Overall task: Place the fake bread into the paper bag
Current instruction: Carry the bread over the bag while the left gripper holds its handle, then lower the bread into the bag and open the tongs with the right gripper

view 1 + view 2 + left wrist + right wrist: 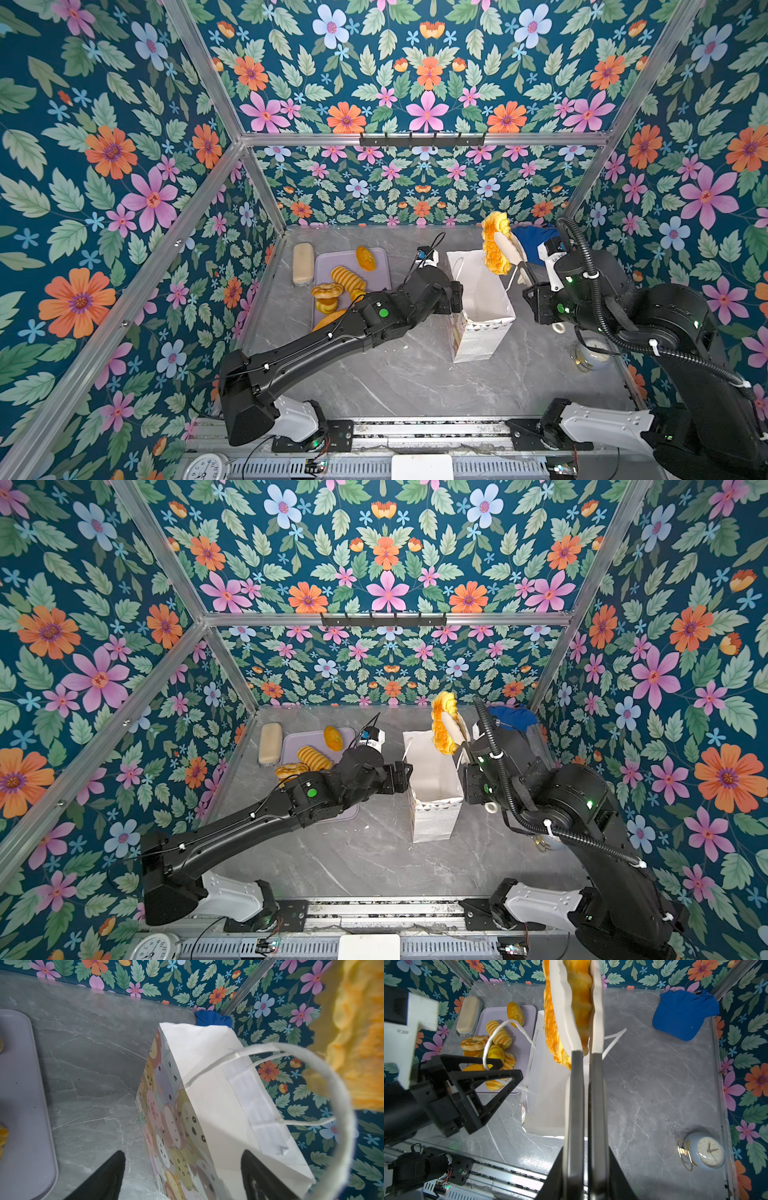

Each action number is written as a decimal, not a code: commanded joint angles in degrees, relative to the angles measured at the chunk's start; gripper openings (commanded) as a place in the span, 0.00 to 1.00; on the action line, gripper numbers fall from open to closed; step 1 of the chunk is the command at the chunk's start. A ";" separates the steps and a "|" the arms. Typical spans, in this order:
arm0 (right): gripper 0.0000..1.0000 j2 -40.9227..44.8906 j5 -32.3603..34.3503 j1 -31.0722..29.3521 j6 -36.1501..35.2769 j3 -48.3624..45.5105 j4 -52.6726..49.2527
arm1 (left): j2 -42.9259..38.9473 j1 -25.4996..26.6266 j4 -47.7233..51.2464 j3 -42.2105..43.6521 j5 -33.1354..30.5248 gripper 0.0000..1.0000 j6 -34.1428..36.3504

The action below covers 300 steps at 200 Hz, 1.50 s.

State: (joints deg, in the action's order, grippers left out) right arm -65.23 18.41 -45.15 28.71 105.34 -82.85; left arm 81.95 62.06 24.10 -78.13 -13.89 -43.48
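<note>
**Top views: right arm holds one pastry over the bag, left arm at the bag's handle**

Far left I see a pale beige bar (303, 264) lying just beside the lilac tray (328, 262). The rest of the fake bread (348, 278) sits on that tray: a ridged loaf, an oval bun, a ring piece and more, partly hidden under the left arm.

The left gripper (184, 1154) is at the bag's near-left rim. Its black fingers (104, 1178) are spread wide apart, with the bag's side wall between them in the left wrist view and nothing pinched. In the right wrist view a white cord handle (500, 1028) loops over one finger.

The paper bag (478, 345) stands upright mid-table on the grey marble table (415, 374). Its mouth is open, it is white inside, and one side has a cartoon animal print.

The right gripper (580, 1001) is clamped on grey-handled tongs that hold a long frilly orange-yellow pastry (494, 257), with a cream tip on either side. The pastry is in the air above the far-right rim of the bag's mouth, not inside.

Further right, a blue cap (683, 1014) lies in the back corner. A small blue clock (708, 1151) is near the front right edge.
</note>
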 commanded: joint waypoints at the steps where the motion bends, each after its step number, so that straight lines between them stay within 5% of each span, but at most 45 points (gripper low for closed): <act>1: 0.18 0.63 -2.14 -0.09 1.57 -1.60 0.50 | 1.86 -0.97 -3.02 -0.83 1.59 0.82 -0.09; 44: 0.17 1.46 -5.08 -0.12 2.64 -5.53 1.50 | 2.94 -1.81 -6.11 -0.47 2.96 0.60 -0.30; 85: 0.17 2.82 -7.40 -0.12 3.77 -9.54 2.16 | 2.82 -2.21 -9.80 1.44 4.86 0.22 -1.21; 130: 0.17 3.79 -9.22 -0.45 4.73 -12.71 2.33 | 2.41 -2.30 -10.77 1.91 4.76 0.00 -1.87; 210: 0.23 1.13 -11.16 -1.89 4.36 -12.82 4.63 | -4.55 -2.30 -9.82 6.21 0.58 0.00 -4.95; 300: 0.41 -5.12 -10.51 -4.42 3.22 -9.56 7.88 | -10.86 -4.54 -8.11 13.44 -1.07 0.00 -7.76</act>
State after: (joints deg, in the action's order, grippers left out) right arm -70.06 6.68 -49.45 32.29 94.87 -76.64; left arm 72.62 58.50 15.84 -66.06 -14.37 -50.81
